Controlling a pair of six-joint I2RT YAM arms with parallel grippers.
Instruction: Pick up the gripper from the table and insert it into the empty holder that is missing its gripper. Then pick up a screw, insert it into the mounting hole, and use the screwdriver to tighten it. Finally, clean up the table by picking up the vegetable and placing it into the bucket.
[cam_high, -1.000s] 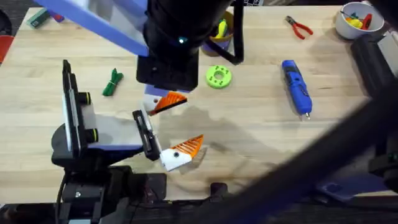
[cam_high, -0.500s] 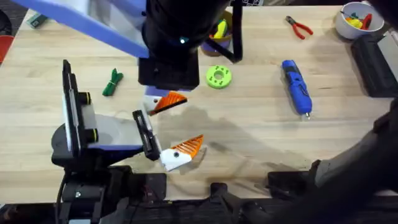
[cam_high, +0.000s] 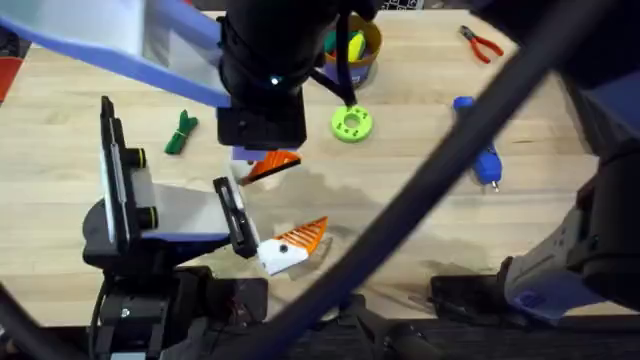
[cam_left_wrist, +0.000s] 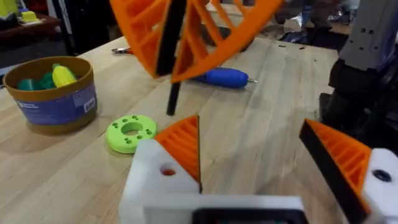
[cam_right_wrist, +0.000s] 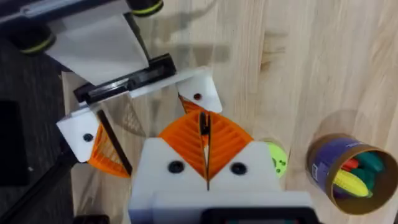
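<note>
My left gripper (cam_high: 290, 200) lies low over the table, open wide. One of its white mounts, the holder (cam_left_wrist: 380, 176) with a dark hole, carries the orange, black-sided gripper (cam_left_wrist: 336, 162). The other mount (cam_left_wrist: 163, 180) has an orange tip too. My right gripper (cam_left_wrist: 174, 43) hangs above and between them, shut on a thin black screw (cam_left_wrist: 172, 93) that points down. From the right wrist the same pads (cam_right_wrist: 186, 143) show pressed together. The blue screwdriver (cam_high: 485, 160) lies at the right, partly hidden by a dark arm part. The green vegetable (cam_high: 181, 132) lies at the left, and the bucket (cam_high: 352, 50) stands at the back.
A bright green disc (cam_high: 351, 123) lies between the bucket and the left gripper. Red-handled pliers (cam_high: 482, 44) lie at the back right. The right arm (cam_high: 265, 70) looms large over the table's middle, and a dark blurred bar crosses the right half of the overhead view.
The right arm has shifted slightly left and to the front, uncovering more of the bucket. A dark bar of that arm now swings across the screwdriver. The left gripper has stayed put.
</note>
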